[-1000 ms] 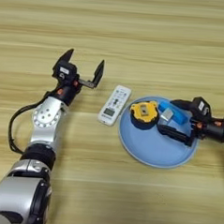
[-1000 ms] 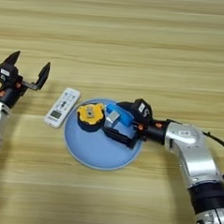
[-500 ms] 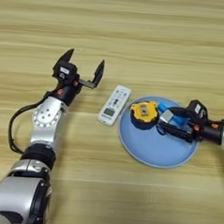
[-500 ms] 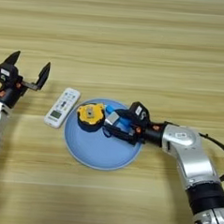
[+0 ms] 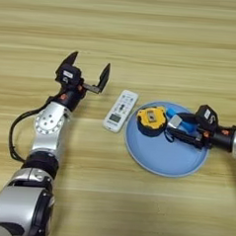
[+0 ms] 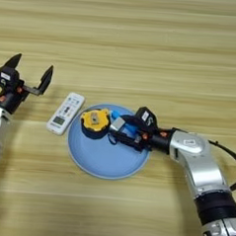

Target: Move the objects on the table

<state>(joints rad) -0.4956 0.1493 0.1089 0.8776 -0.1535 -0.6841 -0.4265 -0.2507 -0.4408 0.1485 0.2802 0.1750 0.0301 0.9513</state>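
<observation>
Furthest left, the left gripper (image 5: 88,72) hovers over the table (image 5: 145,32) with its two black fingers spread wide, nothing between them. Its silver forearm runs back toward the lower left corner, a black cable looping beside it.

Just to the right of that gripper and slightly nearer the robot lies the white remote (image 5: 121,111), flat on the wood and angled, its small screen end nearer the robot and its button end farther away. It is apart from the left gripper's fingers and sits just beside the left rim of the light blue plate (image 5: 159,162).

On the plate's left part rests the yellow-and-black tape measure (image 5: 151,120), lying flat inside the rim. It is just to the left of the right gripper (image 6: 117,131), close to its fingertips.

The right gripper reaches in from the right side over the plate, its fingers pointing left toward the tape measure. Between those fingers sits a small silver-grey block (image 6: 123,125), and a separate blue object lies on the plate beneath the fingers; the fingers appear pinched on the block. Whether the block touches the plate surface cannot be told. The right arm's silver forearm stretches away toward the lower right.
</observation>
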